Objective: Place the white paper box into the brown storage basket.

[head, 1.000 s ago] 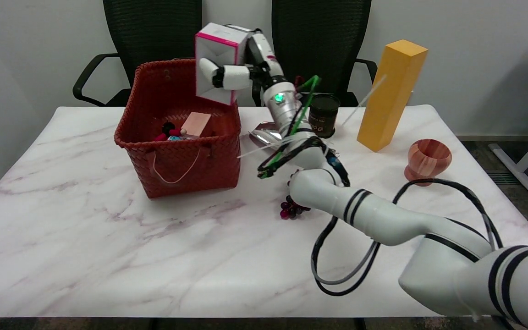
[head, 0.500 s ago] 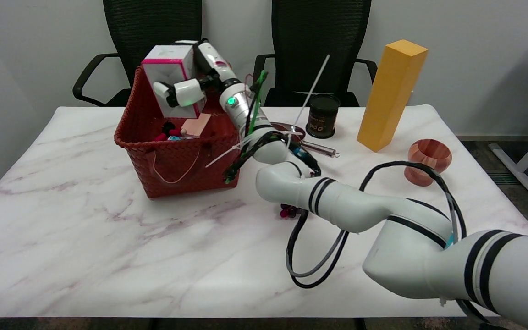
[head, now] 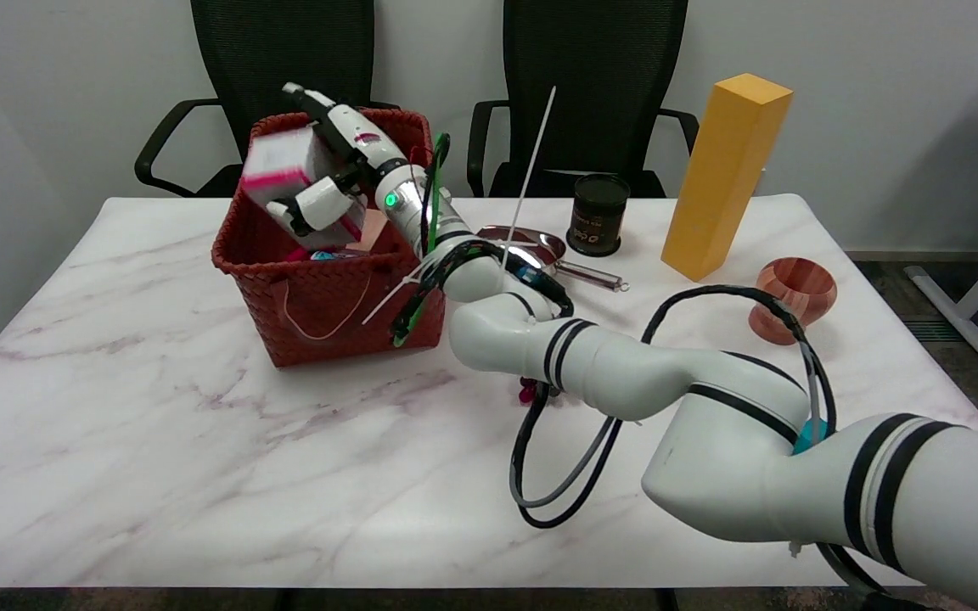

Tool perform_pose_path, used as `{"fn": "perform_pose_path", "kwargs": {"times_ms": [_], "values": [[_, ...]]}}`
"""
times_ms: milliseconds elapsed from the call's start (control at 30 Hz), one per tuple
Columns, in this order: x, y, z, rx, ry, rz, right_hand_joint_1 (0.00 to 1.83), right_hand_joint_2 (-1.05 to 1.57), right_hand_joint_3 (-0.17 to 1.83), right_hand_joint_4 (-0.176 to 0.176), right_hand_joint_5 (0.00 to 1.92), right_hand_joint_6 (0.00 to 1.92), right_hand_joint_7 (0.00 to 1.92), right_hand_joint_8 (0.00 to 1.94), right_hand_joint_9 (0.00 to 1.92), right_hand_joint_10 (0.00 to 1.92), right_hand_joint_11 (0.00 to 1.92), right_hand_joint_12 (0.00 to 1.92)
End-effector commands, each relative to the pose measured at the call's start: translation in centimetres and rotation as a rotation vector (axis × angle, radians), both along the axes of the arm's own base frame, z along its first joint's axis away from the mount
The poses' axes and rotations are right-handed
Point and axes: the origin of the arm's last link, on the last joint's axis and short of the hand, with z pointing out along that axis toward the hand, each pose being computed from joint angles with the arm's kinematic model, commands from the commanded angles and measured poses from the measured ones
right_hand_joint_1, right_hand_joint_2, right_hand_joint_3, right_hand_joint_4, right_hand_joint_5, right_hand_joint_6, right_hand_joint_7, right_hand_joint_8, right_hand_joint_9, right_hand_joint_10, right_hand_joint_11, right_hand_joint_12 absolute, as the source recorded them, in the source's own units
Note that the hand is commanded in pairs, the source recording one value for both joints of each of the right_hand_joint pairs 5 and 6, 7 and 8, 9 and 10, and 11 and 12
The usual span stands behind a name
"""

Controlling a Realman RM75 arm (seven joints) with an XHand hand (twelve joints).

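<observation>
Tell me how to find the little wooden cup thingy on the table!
Start at the tall yellow box standing near the far right of the marble table. Look a bit nearer and further right, by the table's right edge: the wooden cup sits there alone. It is the only round, reddish-brown striped wooden thing; the dark can is black and straight-sided.

right hand (head: 329, 182) releases white paper box (head: 283, 165) | tilted into brown storage basket (head: 319, 293)

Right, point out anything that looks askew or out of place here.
The white paper box is tilted as it falls from the open right hand into the brown storage basket, not yet set down. The tall yellow box stands straight.
</observation>
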Motion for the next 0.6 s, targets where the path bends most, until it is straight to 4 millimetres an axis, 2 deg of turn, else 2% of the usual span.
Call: {"fn": "perform_pose_path", "kwargs": {"times_ms": [33,100,200,333,467,600], "values": [[-1.5,-1.0,2.0,-0.063,-0.007,-0.120,1.18,-0.34,1.08,0.000,0.07,0.07,0.23,0.23,0.23,0.23,0.10,0.10],[-1.5,-1.1,2.5,-0.069,-0.023,-0.127,1.16,-0.44,0.92,0.000,0.03,0.03,0.14,0.14,0.17,0.17,0.00,0.00],[-1.7,-0.9,3.3,-0.076,-0.034,-0.122,1.15,-0.47,0.82,0.000,0.00,0.00,0.12,0.12,0.16,0.16,0.00,0.00],[-0.6,-0.4,4.2,-0.084,-0.065,-0.061,1.15,-0.46,0.74,0.000,0.00,0.00,0.12,0.12,0.18,0.18,0.00,0.00],[0.8,0.4,6.2,-0.134,-0.132,0.052,1.14,-0.30,0.69,0.000,0.02,0.02,0.13,0.13,0.18,0.18,0.00,0.00],[2.7,2.0,9.3,-0.213,-0.173,0.192,1.14,-0.01,0.81,0.000,0.08,0.08,0.13,0.13,0.20,0.20,0.11,0.11]]}}
